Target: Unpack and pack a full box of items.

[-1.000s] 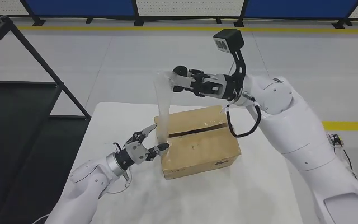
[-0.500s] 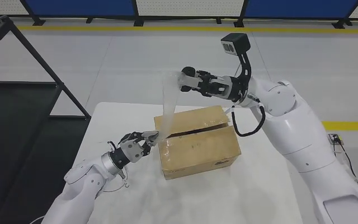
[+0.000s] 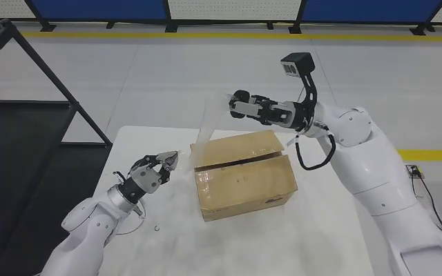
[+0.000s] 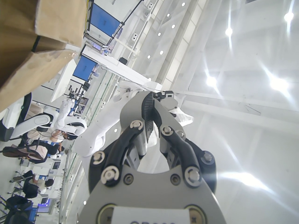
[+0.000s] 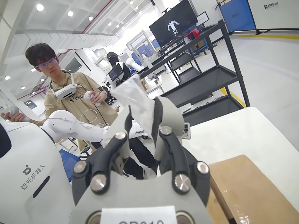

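A brown cardboard box (image 3: 243,178) stands in the middle of the white table (image 3: 318,238), its top flaps parted by a dark seam. My right gripper (image 3: 237,107) is above the box's far left corner, opening around a clear strip of tape (image 3: 206,127) that hangs down to the box's top edge. The right wrist view shows the strip (image 5: 133,94) between the fingers of the right gripper (image 5: 142,115), with the box (image 5: 252,187) below. My left gripper (image 3: 169,163) hovers left of the box, shut and holding nothing. In the left wrist view the left gripper (image 4: 150,115) has its tips together, with the box (image 4: 35,24) beside it.
A black metal rack (image 3: 41,103) stands off the table's left side. A small ring (image 3: 157,226) lies on the table near my left arm. The table surface in front of the box and to its right is bare.
My right gripper has drawn the tape strip to the right and away from the box. My left gripper has shut and pulled back leftward from the box's left corner.
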Tool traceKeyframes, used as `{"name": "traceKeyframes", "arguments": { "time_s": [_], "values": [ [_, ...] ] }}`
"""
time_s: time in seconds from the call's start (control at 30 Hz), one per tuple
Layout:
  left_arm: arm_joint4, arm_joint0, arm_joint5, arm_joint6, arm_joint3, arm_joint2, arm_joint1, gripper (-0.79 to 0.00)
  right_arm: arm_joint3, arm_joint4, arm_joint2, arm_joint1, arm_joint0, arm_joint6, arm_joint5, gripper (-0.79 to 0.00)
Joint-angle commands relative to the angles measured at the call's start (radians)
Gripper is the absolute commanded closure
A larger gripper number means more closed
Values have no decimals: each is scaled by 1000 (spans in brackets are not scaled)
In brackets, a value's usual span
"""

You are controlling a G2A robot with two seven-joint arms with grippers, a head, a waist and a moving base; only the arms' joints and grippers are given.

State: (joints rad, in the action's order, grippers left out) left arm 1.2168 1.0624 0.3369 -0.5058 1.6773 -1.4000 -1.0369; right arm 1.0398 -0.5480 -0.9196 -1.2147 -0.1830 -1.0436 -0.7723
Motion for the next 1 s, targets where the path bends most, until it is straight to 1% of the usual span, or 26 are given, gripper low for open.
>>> {"name": "traceKeyframes", "arguments": {
  "time_s": [0.0, 0.27, 0.4, 0.63, 0.97],
  "values": [
    [8, -3, 10, 8, 2, -8, 0, 0, -2, 3, -18, 9, -14, -16, 12, -785],
    [13, -23, 34, 35, 2, -5, -5, 0, 39, 39, -95, 53, -90, -41, 37, -785],
    [13, -28, 37, 42, -1, -4, -8, 0, 63, 82, -128, 74, -118, -50, 46, -785],
    [17, -23, 40, 49, -9, -18, -10, 0, 112, 149, -190, 119, -178, -33, 29, -785],
    [16, -26, 46, 62, -13, -9, -16, 0, 101, 167, -251, 169, -246, -2, -2, -785]
  ]
}}
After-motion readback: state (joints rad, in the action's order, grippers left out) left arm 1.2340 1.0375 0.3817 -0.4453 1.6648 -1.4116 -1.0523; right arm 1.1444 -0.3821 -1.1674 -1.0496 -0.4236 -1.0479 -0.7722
